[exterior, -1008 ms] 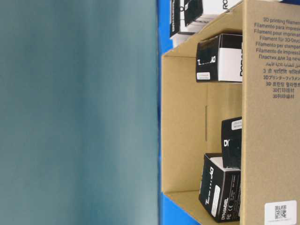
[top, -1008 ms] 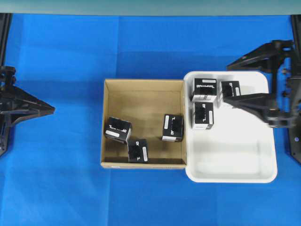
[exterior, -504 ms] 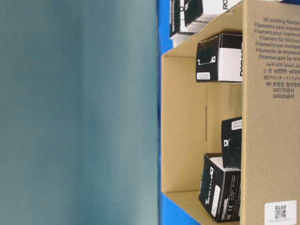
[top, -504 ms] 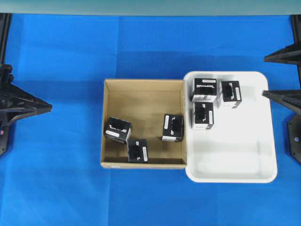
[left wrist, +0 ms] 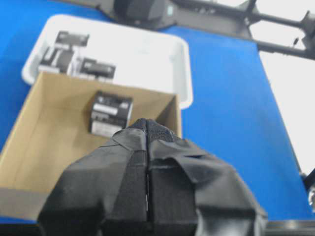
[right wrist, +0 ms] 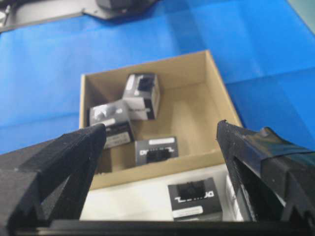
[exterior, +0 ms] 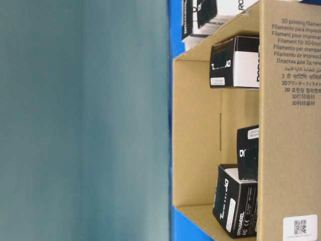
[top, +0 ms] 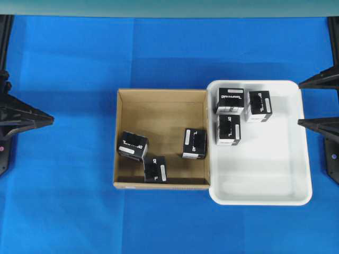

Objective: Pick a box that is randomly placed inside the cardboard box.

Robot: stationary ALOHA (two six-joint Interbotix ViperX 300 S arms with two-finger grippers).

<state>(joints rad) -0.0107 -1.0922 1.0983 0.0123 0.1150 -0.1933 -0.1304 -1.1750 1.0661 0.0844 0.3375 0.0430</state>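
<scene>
Fingers of the left hand (left wrist: 147,162) press together at the left edge. Three black cartons, one the box (top: 132,145), lie low in the cardboard box (top: 159,106) at centre; its wall partly hides them from table level. The right hand (right wrist: 160,135) gapes empty at the right edge.

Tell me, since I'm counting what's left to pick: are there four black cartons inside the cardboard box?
No, the overhead view shows three black cartons inside the cardboard box; three others sit in the white tray.

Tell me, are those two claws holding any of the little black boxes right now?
No. The left gripper is shut on nothing, and the right gripper is wide open and empty.
</scene>
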